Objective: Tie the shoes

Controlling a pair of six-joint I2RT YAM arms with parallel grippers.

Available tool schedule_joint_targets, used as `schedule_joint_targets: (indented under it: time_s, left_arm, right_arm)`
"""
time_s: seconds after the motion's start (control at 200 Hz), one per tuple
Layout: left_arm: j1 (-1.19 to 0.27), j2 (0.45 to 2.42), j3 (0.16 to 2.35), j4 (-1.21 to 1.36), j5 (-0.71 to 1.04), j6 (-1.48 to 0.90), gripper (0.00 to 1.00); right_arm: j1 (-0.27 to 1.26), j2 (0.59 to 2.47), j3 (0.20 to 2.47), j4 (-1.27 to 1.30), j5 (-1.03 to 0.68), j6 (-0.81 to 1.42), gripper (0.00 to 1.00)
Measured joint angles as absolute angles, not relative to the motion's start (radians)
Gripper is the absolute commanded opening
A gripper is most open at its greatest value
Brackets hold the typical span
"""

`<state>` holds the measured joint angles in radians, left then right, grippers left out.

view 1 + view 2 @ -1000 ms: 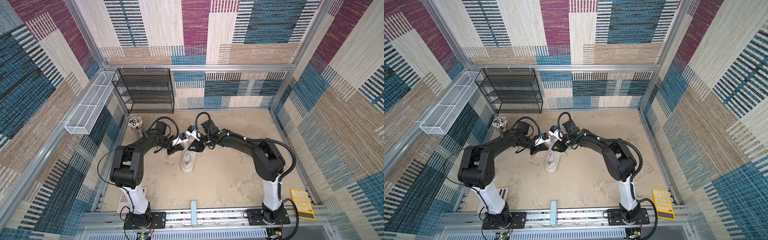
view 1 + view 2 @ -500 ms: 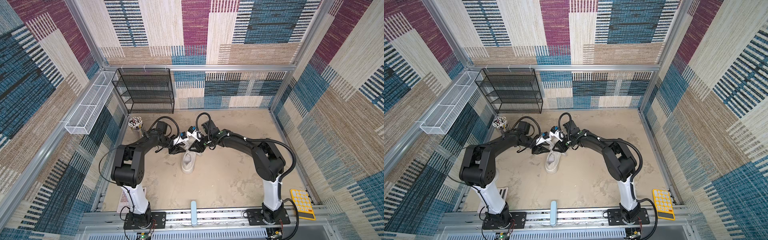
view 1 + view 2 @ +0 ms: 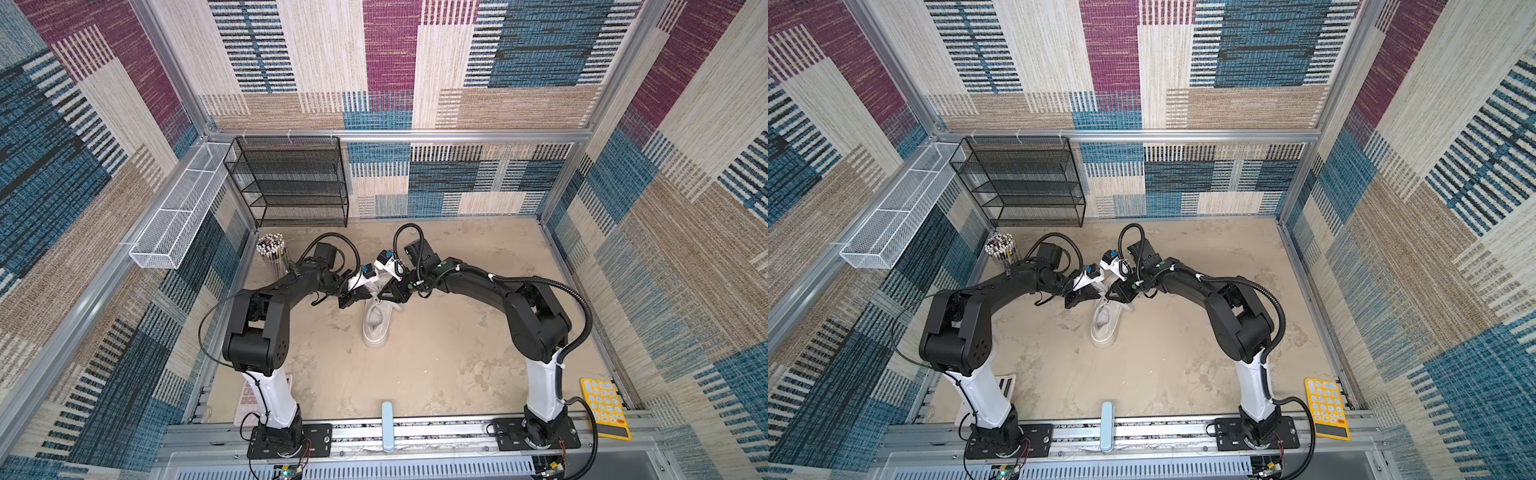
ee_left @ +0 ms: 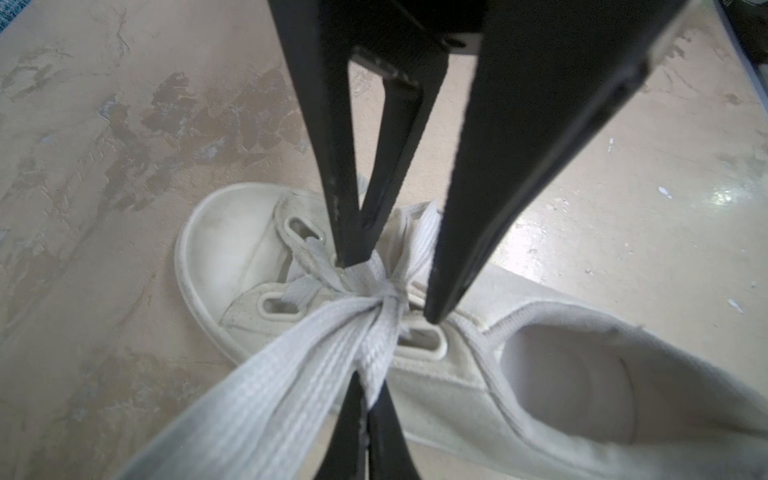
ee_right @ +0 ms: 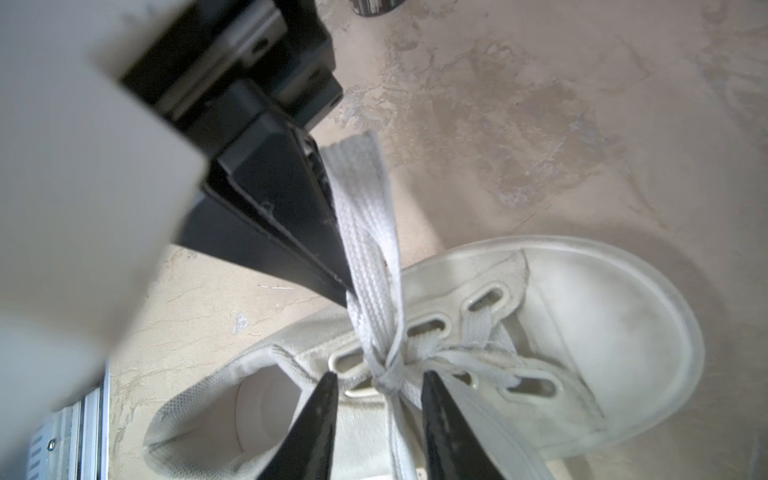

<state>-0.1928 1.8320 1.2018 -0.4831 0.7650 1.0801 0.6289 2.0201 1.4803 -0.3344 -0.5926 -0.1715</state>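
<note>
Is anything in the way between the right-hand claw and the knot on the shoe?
Nothing visible. The right gripper has its open jaws either side of the knot on the sneaker; the left gripper, shut on a lace, holds it close beside the knot.

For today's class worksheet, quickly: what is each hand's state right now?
Left hand: closed on the lace.
Right hand: open, straddling the knot.
</note>
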Motion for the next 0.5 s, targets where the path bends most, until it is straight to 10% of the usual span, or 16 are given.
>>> schedule_joint_targets:
  time_s: [0.501]
  left_arm:
    - [-0.191,1.796,1.162,-0.476,0.745,1.08,0.0]
  right_arm:
    - [0.641,2.057,1.492,-0.342,-0.549,-0.173,0.17]
